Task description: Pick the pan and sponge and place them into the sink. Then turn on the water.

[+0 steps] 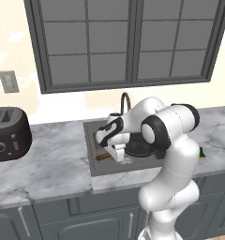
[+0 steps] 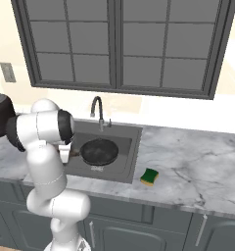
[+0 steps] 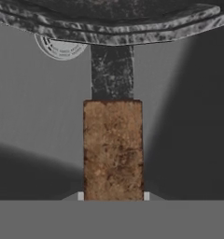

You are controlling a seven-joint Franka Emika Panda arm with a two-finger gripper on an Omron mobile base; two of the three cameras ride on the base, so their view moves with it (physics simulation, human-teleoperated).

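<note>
The black pan point(image 1: 138, 144) lies low inside the dark grey sink point(image 1: 92, 161), its brown wooden handle point(image 3: 113, 149) pointing to the basin's left. My gripper point(image 3: 113, 196) is shut on that handle around its middle, one fingertip on each side. Past the handle, the hand view shows the pan's rim point(image 3: 114, 28) and the round drain point(image 3: 60, 46). From the left base view the gripper point(image 1: 118, 154) reaches down into the sink. The yellow and green sponge point(image 2: 150, 177) lies on the counter just right of the sink. No water is in view at the gooseneck faucet point(image 2: 96, 109).
A black toaster point(image 1: 9, 133) stands on the marble counter at the far left. A window spans the wall behind the sink. My arm's elbow hangs over the sink's right side. Open counter stretches right of the sponge.
</note>
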